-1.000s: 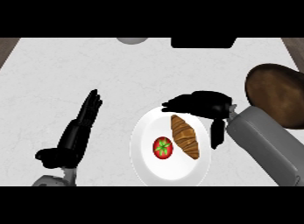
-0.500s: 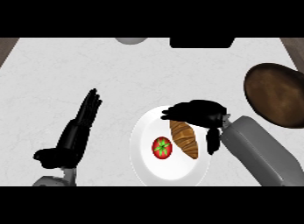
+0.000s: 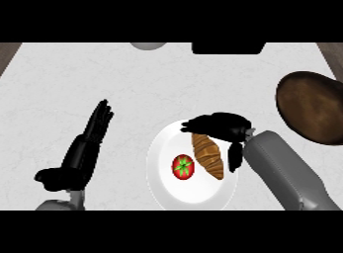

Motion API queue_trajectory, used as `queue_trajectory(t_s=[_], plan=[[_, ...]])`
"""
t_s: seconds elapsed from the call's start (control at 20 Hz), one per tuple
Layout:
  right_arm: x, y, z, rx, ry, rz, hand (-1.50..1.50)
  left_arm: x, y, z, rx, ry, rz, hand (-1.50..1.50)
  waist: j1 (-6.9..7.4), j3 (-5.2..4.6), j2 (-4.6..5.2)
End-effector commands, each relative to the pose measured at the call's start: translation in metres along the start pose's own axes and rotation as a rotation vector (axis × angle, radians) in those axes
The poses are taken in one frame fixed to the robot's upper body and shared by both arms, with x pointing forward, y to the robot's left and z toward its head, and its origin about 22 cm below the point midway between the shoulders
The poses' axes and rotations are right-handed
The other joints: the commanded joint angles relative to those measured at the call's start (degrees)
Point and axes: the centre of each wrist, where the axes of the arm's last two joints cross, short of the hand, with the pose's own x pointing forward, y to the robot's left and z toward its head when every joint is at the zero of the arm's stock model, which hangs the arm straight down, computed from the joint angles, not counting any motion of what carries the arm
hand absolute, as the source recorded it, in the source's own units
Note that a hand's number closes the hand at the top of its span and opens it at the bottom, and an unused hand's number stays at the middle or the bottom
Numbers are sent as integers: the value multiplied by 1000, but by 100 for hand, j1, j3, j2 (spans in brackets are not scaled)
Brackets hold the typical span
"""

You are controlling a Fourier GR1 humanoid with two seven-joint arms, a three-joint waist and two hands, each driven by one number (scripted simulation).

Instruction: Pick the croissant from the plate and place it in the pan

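Head view: right hand (image 3: pixel 221 127) open over croissant's (image 3: pixel 208 156) top end on plate (image 3: pixel 166 184); left hand (image 3: pixel 86 146) flat, fingers straight, on table (image 3: pixel 71 79).

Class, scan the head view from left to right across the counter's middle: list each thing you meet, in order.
left hand → tomato → croissant → pan. Tomato and croissant both lie on the white plate.
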Motion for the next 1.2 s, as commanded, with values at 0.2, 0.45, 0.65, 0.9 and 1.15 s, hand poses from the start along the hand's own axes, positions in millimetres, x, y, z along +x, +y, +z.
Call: queue_trajectory(t_s=[0.2, 0.45, 0.65, 0.9, 1.15], plan=[[-7, 5, -15, 31, 43, -2, -150, 4, 8, 7, -15, 2, -9, 0, 10, 0, 1], [8, 3, -40, 141, 27, 97, 150, 5, 6, -4, -4, -8, 10, 0, 16, -1, 3], [10, 30, -56, 103, -17, 172, 150, -8, -6, 6, -16, 1, 13, 0, 38, 1, 12], [-6, 43, -43, 89, -31, 198, 150, -14, -12, -1, -15, -7, -10, 0, 18, 1, 13], [-4, 38, -37, -59, -47, 214, 150, -18, 8, 4, -15, 0, 1, 0, -7, -1, 1]])
